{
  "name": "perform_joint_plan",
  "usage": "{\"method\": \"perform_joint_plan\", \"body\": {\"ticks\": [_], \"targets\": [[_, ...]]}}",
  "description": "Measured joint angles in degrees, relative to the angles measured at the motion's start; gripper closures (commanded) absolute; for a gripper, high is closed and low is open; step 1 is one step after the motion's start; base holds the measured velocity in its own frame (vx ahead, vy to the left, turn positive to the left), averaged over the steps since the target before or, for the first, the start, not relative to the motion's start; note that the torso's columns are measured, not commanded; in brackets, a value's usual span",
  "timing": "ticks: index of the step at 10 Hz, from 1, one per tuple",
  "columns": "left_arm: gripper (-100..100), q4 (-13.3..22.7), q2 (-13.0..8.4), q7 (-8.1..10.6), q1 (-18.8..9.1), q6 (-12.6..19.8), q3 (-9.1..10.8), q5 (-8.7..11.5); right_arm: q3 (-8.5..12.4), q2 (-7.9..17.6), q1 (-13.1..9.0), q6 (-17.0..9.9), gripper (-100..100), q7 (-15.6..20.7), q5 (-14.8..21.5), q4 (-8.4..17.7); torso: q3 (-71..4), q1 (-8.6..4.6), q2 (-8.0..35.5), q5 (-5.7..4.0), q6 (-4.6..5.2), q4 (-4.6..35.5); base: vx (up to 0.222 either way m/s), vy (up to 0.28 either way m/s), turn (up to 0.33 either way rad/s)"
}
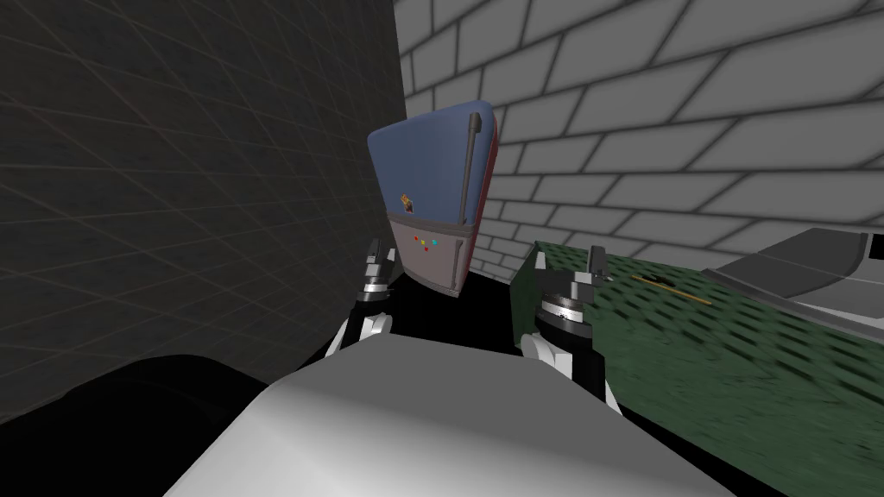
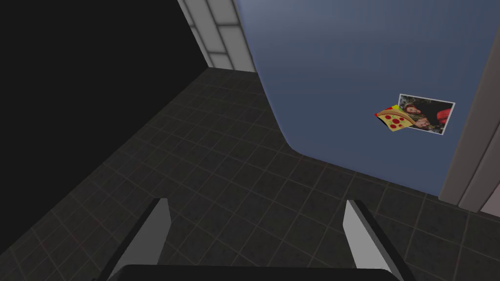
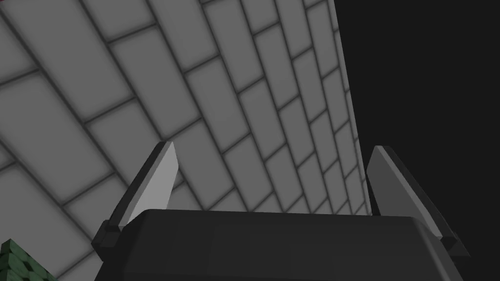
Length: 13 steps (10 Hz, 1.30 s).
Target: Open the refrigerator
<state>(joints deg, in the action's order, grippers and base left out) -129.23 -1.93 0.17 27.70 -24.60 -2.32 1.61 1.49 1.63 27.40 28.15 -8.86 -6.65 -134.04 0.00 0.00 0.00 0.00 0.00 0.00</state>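
**Fridge shut, handle ungrasped**

Refrigerator (image 1: 432,198) is seen ahead, closed. Left gripper (image 2: 259,210) and right gripper (image 3: 271,151) are held spread, empty. Handle (image 1: 470,168) could be missed or grazed if approached off-line, being thin.

The tall blue round-cornered refrigerator (image 1: 432,185) stands just ahead of the left gripper (image 1: 378,255), toward its right. Its long dark bar handle (image 1: 470,164) runs down the door's side nearer the right gripper (image 1: 571,263). A green speckled counter (image 1: 708,345) stretches rightward from that gripper. A pizza-slice magnet (image 2: 393,118) overlaps a rectangular photo (image 2: 426,113) on the door.
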Motion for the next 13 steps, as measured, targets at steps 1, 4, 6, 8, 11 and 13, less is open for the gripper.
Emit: {"method": "perform_joint_plan", "body": {"ticks": [1, 4, 6, 8, 11, 13], "targets": [[0, 0.0, 0.0, 0.00, 0.0, 0.0, 0.00, 0.0, 0.0, 0.0, 0.0, 0.0, 0, 0.0, 0.0, 0.0, -4.7, 0.00, 2.3, 0.00, 0.00, 2.3, 0.000, 0.000, 0.000], [0, 0.0, 0.0, 0.00, 0.0, 0.0, 0.00, 0.0, 0.0, 0.0, 0.0, 0.0, 0, 0.0, 0.0, 0.0, -28.5, 0.00, 14.2, 0.00, 0.00, 14.2, 0.000, 0.000, 0.000], [0, 0.0, 0.0, 0.00, 0.0, 0.0, 0.00, 0.0, 0.0, 0.0, 0.0, 0.0, 0, 0.0, 0.0, 0.0, -45.4, 0.00, 22.7, 0.00, 0.00, 22.7, 0.000, 0.000, 0.000], [0, 0.0, 0.0, 0.00, 0.0, 0.0, 0.00, 0.0, 0.0, 0.0, 0.0, 0.0, 0, 0.0, 0.0, 0.0, -62.3, 0.00, 31.2, 0.00, 0.00, 31.1, 0.000, 0.000, 0.000], [-100, -0.1, -1.4, 0.22, 0.2, 0.4, 0.08, 0.4, 0.0, 0.0, 0.0, 0.0, 0, 0.0, 0.0, 0.0, -83.2, -0.10, 41.4, -0.02, -0.01, 41.5, 0.039, -0.038, 0.026], [-100, -0.8, -4.1, 1.16, 0.8, 2.0, 0.48, 1.9, 0.0, 0.0, 0.0, 0.0, 0, 0.0, 0.0, 0.0, -84.7, -0.19, 41.9, -0.06, 0.00, 42.1, 0.145, -0.111, 0.066]]}}
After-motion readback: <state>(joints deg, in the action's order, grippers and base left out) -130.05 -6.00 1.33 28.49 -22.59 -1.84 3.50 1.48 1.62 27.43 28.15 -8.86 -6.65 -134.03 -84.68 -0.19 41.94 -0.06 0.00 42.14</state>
